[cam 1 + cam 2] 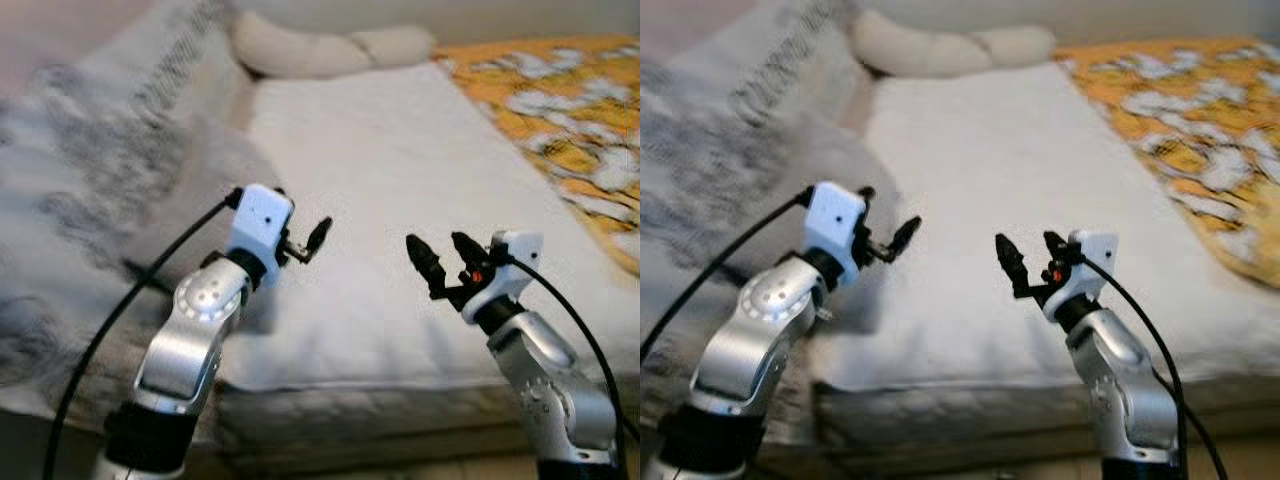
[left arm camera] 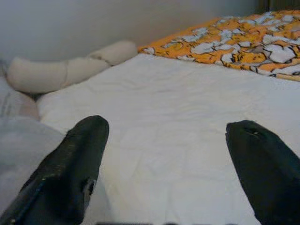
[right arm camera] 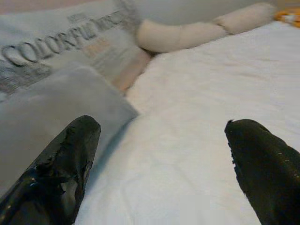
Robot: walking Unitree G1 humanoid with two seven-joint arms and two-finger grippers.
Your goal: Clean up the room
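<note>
Bed (image 1: 400,200): white quilted cover, flat, spanning centre of head views.
Blanket (image 1: 570,120): orange with white patches, lying along bed's right side, touching the white cover.
Bolster (image 1: 330,48): cream, long, knotted or pinched mid-length, lying across head of bed against wall.
Grey pillow (image 3: 51,117): at bed's left edge, overlapping the white cover; behind it a pale printed cushion (image 3: 61,42) with lettering reading "COLORFUL".
Left gripper (image 1: 305,243): raised above left part of bed, just beside grey pillow; fingers (image 2: 70,168) spread wide, nothing between them.
Right gripper (image 1: 440,255): raised above bed's near right part, well apart from blanket; fingers (image 3: 65,159) spread wide, holding nothing.
Black cables (image 1: 130,300): running along both arms.
</note>
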